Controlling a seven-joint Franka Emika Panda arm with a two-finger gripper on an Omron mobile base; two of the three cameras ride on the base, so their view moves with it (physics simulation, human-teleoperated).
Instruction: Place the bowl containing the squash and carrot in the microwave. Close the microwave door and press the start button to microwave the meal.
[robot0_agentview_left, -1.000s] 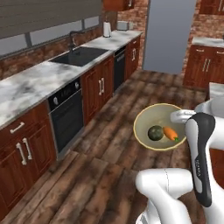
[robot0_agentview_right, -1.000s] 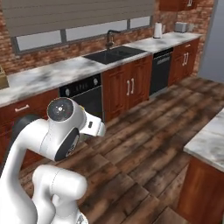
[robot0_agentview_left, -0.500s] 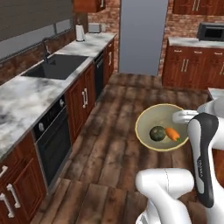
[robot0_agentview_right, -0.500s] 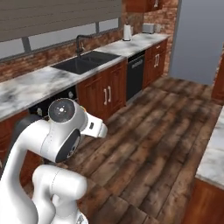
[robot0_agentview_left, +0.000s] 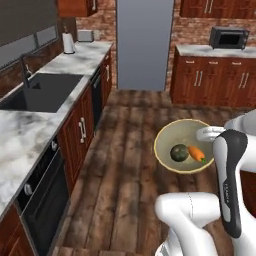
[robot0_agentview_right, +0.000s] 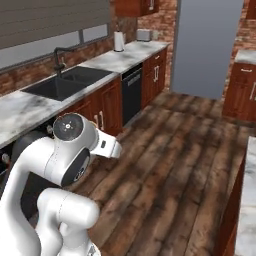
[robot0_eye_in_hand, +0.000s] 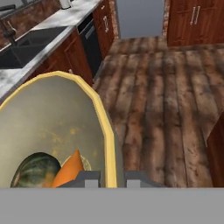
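The tan bowl with its olive-yellow rim hangs over the wooden floor in the left base view. My gripper is shut on its right rim. Inside lie the dark green squash and the orange carrot, side by side. The hand view shows the bowl at the left, with the squash and the carrot low in it. There my gripper pinches the rim between its fingertips. The microwave stands on the far counter at the upper right. Its dark front faces the room; it is too small to tell how its door stands.
A marble counter with a black sink runs along the left, with a dark oven front below. A tall grey door panel stands at the far end. Open wooden floor lies ahead. A counter corner juts in at right.
The whole picture has swung: the base has turned, bringing the far microwave counter further into view. The bowl stays in my gripper, in the same place relative to the arm.
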